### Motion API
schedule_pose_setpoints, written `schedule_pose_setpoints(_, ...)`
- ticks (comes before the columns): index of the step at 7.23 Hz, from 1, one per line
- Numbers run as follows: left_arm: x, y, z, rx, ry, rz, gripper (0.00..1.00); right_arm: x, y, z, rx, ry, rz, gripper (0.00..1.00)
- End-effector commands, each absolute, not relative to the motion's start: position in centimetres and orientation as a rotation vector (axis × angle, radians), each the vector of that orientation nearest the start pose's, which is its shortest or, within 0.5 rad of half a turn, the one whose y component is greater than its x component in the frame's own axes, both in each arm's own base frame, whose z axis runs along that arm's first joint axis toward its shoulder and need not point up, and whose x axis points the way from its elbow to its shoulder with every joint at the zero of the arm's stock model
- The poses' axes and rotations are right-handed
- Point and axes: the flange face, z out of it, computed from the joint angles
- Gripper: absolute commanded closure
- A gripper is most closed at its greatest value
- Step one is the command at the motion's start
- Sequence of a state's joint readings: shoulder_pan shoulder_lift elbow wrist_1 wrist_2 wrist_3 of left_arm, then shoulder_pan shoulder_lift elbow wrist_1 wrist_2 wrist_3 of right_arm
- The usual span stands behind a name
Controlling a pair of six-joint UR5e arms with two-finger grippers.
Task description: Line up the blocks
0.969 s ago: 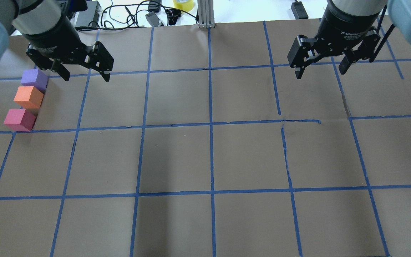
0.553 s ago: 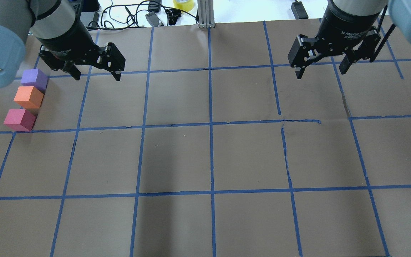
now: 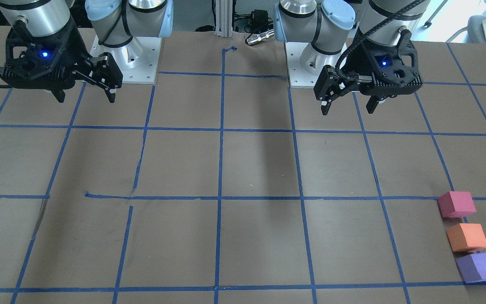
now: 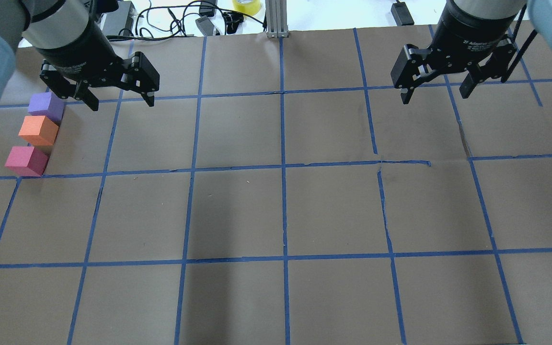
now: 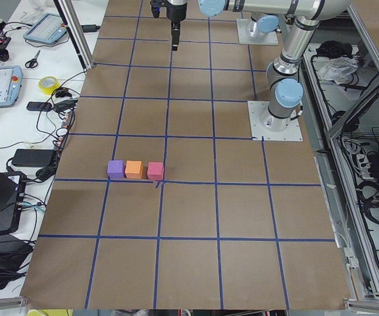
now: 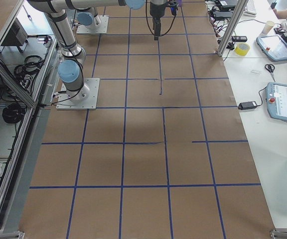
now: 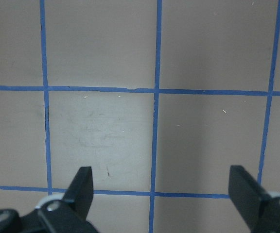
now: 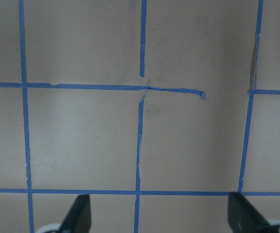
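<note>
Three cubes lie in a tight row at the table's left edge: purple [image 4: 46, 106], orange [image 4: 39, 130] and reddish-pink [image 4: 26, 160]. They also show in the front view as pink [image 3: 456, 204], orange [image 3: 467, 237] and purple [image 3: 478, 267], and in the exterior left view [image 5: 133, 169]. My left gripper [image 4: 122, 104] [image 3: 347, 111] hangs open and empty above the table, just right of the purple cube. Its wrist view [image 7: 163, 194] shows only bare paper. My right gripper [image 4: 435, 97] [image 3: 86, 99] is open and empty at the far right.
The table is brown paper with a blue tape grid [image 4: 283, 167]. Beyond its far edge stand an aluminium post [image 4: 276, 19], cables and a yellow tape roll [image 4: 246, 5]. The arm bases [image 3: 125, 55] sit at the robot's side.
My left gripper swung right, then came back a little to the left, still open. My right gripper shifted slightly right. The cubes have not moved.
</note>
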State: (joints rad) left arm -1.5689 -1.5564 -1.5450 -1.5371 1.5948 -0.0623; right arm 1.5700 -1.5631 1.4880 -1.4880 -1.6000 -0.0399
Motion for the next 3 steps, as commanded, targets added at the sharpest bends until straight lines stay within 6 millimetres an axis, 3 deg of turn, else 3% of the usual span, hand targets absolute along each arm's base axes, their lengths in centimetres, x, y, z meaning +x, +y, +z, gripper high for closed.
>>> schedule_pose_setpoints(1, -12.91, -48.67, 51.21, -0.118, 3.120, -0.042, 0.00, 12.96, -49.35, 51.66, -0.061, 3.170, 0.013, 0.00)
schedule_pose_setpoints(3, -13.01, -48.63, 51.14, -0.113, 3.123, -0.039, 0.00, 12.96, -49.35, 51.66, -0.061, 3.170, 0.013, 0.00)
